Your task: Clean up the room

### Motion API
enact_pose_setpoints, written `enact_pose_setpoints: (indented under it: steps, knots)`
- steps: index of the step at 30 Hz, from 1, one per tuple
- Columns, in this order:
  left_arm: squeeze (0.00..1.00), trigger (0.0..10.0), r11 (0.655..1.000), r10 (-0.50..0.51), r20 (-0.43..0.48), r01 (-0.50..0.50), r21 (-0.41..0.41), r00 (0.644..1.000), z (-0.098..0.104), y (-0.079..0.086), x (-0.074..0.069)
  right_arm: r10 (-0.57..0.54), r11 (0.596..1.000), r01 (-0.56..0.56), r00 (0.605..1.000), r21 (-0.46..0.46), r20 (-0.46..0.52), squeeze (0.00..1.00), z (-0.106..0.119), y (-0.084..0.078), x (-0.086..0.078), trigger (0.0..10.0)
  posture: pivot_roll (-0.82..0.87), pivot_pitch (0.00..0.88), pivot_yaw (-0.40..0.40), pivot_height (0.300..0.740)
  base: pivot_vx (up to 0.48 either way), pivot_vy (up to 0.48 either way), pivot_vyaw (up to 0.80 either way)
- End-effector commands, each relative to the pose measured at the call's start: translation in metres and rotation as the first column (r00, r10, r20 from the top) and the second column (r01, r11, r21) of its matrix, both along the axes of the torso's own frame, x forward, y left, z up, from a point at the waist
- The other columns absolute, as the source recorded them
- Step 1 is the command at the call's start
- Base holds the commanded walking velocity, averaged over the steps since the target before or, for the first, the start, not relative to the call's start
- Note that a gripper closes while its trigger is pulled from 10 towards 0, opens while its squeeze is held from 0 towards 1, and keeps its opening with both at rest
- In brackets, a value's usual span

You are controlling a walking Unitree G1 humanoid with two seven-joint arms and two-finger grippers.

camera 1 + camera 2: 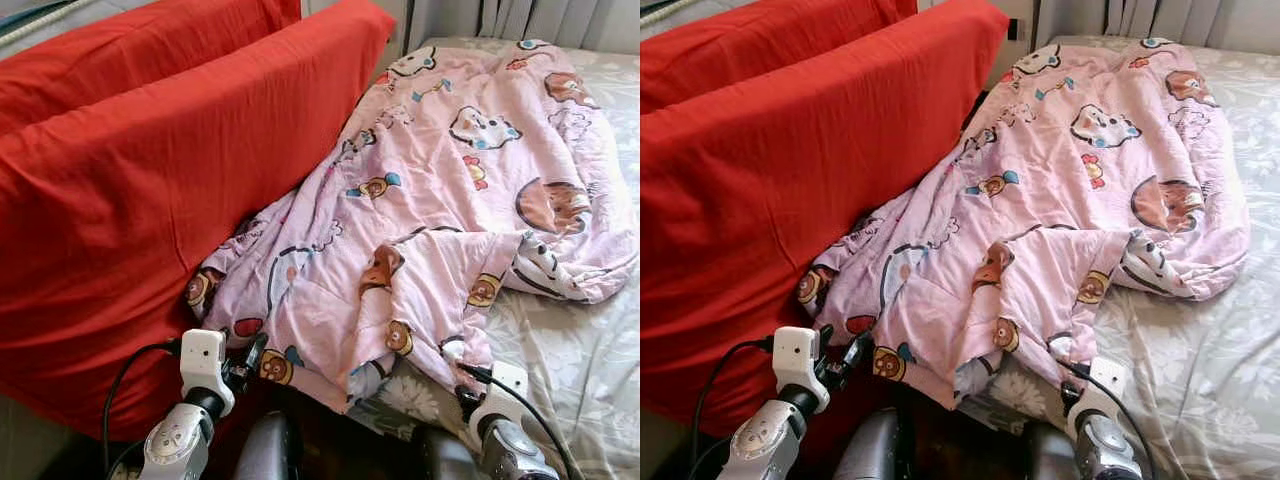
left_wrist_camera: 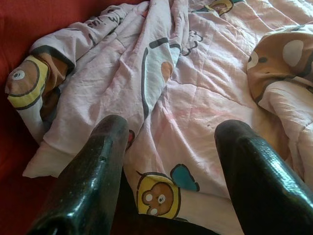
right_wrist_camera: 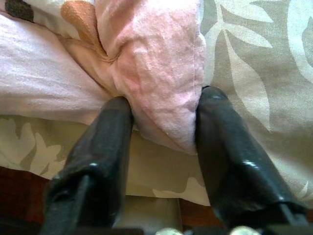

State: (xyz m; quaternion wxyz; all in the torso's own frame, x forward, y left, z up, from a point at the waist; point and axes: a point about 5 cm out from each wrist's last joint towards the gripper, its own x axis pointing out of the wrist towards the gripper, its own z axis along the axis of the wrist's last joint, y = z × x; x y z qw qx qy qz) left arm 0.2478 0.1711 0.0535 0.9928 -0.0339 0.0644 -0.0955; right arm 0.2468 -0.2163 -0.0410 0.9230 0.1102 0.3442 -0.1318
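A pink cartoon-print blanket (image 1: 440,200) lies crumpled across the bed, its left edge pushed up against a big red cushion (image 1: 150,170). My left gripper (image 1: 248,362) is at the blanket's near-left hem. In the left wrist view that gripper (image 2: 171,132) is open, its fingers (image 2: 98,166) just over the fabric with nothing between them. At the near-right corner of the blanket is my right gripper (image 1: 462,385). The right wrist view shows this gripper (image 3: 164,98) with a thick pink corner fold (image 3: 156,63) between its open fingers, not yet pinched.
A grey floral sheet (image 1: 590,360) covers the mattress, bare on the right and along the near edge. A second red cushion (image 1: 120,50) stands behind the first. Curtains (image 1: 540,20) hang at the far end. The dark bed edge (image 1: 330,450) runs between my arms.
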Motion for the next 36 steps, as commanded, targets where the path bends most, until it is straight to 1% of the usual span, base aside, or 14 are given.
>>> enact_pose_setpoints:
  steps: [1, 12, 13, 19, 25, 28, 30, 31, 32, 34, 35, 36]
  knots:
    - [0.0, 10.0, 1.0, 0.012, -0.011, -0.012, 0.016, 1.0, 0.0, 0.004, -0.002, 0.011, 1.0, -0.011, 1.0, 0.018, -0.021, 0.0, -0.003, 0.005, -0.002, 0.0, 0.19, 0.138, 0.097, 0.611, 0.0, 0.0, 0.0]
    - [0.0, 10.0, 1.0, 0.013, -0.007, -0.013, 0.012, 1.0, 0.001, 0.003, 0.001, -0.001, 1.0, 0.0, 1.0, 0.02, 0.019, 0.0, 0.002, 0.001, 0.003, 0.0, 0.18, 0.122, 0.092, 0.611, 0.0, 0.0, 0.0]
    - [0.0, 10.0, 1.0, 0.012, -0.006, -0.012, 0.01, 1.0, 0.001, 0.002, 0.002, 0.017, 1.0, -0.017, 1.0, 0.011, 0.022, 0.0, 0.003, 0.001, 0.004, 0.0, 0.18, 0.12, 0.09, 0.611, 0.0, 0.0, 0.0]
    - [0.0, 10.0, 1.0, 0.013, -0.003, -0.013, 0.006, 1.0, 0.0, 0.001, 0.004, -0.012, 1.0, 0.011, 0.998, 0.019, 0.063, 0.0, 0.004, -0.004, 0.002, 0.0, 0.16, 0.106, 0.085, 0.611, 0.0, 0.0, 0.0]
    - [0.0, 10.0, 1.0, 0.023, -0.005, -0.023, 0.0, 1.0, -0.002, 0.0, 0.005, -0.037, 0.999, 0.035, 0.992, 0.019, 0.119, 0.0, 0.005, -0.011, -0.003, 0.0, 0.14, 0.09, 0.078, 0.611, 0.0, 0.0, 0.0]
    - [0.0, 10.0, 1.0, 0.025, -0.001, -0.025, -0.004, 1.0, -0.003, -0.001, 0.006, -0.018, 1.0, 0.02, 0.979, -0.006, 0.204, 0.0, 0.011, -0.015, -0.002, 0.0, 0.12, 0.081, 0.073, 0.611, 0.0, 0.0, 0.0]
    - [0.0, 10.0, 1.0, 0.027, 0.0, -0.027, -0.008, 1.0, -0.003, -0.002, 0.006, -0.012, 1.0, 0.014, 0.962, -0.008, 0.271, 0.0, 0.017, -0.016, 0.0, 0.0, 0.11, 0.075, 0.071, 0.611, 0.0, 0.0, 0.0]
    - [0.0, 10.0, 1.0, 0.027, 0.0, -0.027, -0.008, 1.0, -0.003, -0.002, 0.006, -0.012, 1.0, 0.014, 0.962, -0.008, 0.271, 0.0, 0.017, -0.016, 0.0, 0.0, 0.11, 0.075, 0.071, 0.611, 0.0, 0.0, 0.0]
    - [0.0, 10.0, 1.0, 0.027, -0.001, -0.027, -0.011, 1.0, -0.004, -0.003, 0.007, -0.016, 1.0, 0.018, 0.943, -0.003, 0.332, 0.0, 0.022, -0.018, 0.002, 0.0, 0.1, 0.071, 0.07, 0.611, 0.0, 0.0, 0.0]
    - [0.0, 10.0, 1.0, 0.027, -0.006, -0.027, -0.014, 1.0, -0.007, -0.005, 0.007, -0.018, 1.0, 0.018, 0.918, 0.004, 0.396, 0.0, 0.029, -0.019, 0.005, 0.0, 0.09, 0.065, 0.066, 0.611, 0.0, 0.0, 0.0]
    - [0.0, 10.0, 1.0, 0.028, -0.007, -0.028, -0.014, 1.0, -0.008, -0.005, 0.007, -0.009, 1.0, 0.01, 0.909, 0.0, 0.417, 0.0, 0.032, -0.018, 0.006, 9.0, 0.09, 0.063, 0.064, 0.611, 0.0, 0.0, 0.0]
    - [0.0, 10.0, 0.999, 0.035, -0.012, -0.035, -0.015, 0.999, -0.01, -0.005, 0.007, 0.019, 1.0, -0.016, 0.895, -0.01, 0.445, 0.0, 0.035, -0.016, 0.007, 10.0, 0.09, 0.055, 0.06, 0.611, 0.0, 0.0, 0.0]
